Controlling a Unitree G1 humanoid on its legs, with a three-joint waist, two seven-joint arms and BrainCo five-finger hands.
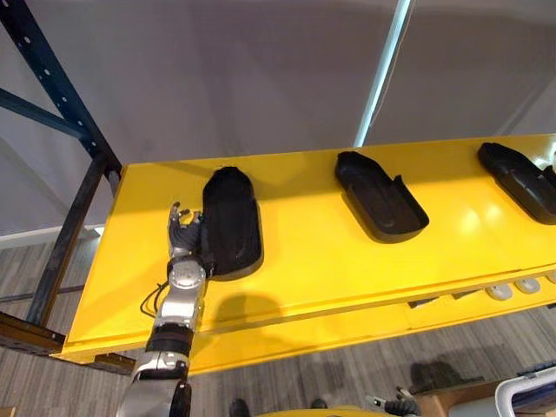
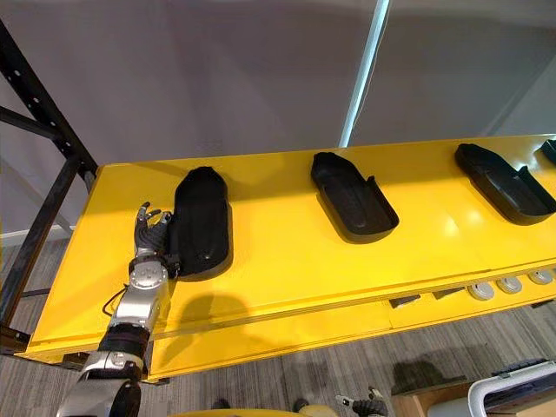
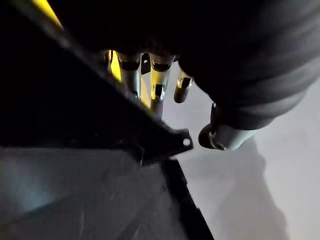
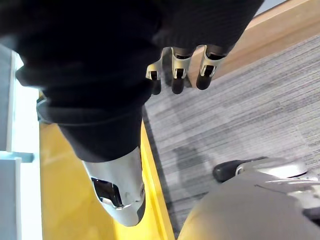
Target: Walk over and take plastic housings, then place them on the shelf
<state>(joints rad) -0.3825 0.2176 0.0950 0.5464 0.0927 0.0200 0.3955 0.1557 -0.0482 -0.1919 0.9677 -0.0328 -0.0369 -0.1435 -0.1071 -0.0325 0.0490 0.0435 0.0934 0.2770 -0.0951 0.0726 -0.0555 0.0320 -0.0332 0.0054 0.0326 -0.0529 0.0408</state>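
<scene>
- Well up on the yellow shelf (image 1: 313, 261), three black housings lie in a row, well apart from one another.
- Left housing (image 1: 233, 221) lies lengthwise near the shelf's left end, hollow side up.
- Middle housing (image 1: 380, 195) and right housing (image 1: 521, 178) lie hollow side up, both angled.
- Left hand (image 1: 182, 233) rests on the shelf against the left housing's left edge. Its fingers (image 3: 156, 85) are loosely straight and its thumb stands apart, gripping nothing.
- Right hand (image 4: 178, 70) hangs over the grey floor (image 4: 250, 115) with its fingers relaxed and empty.
- Dark rack post (image 1: 52, 78) stands at the shelf's left end.
</scene>
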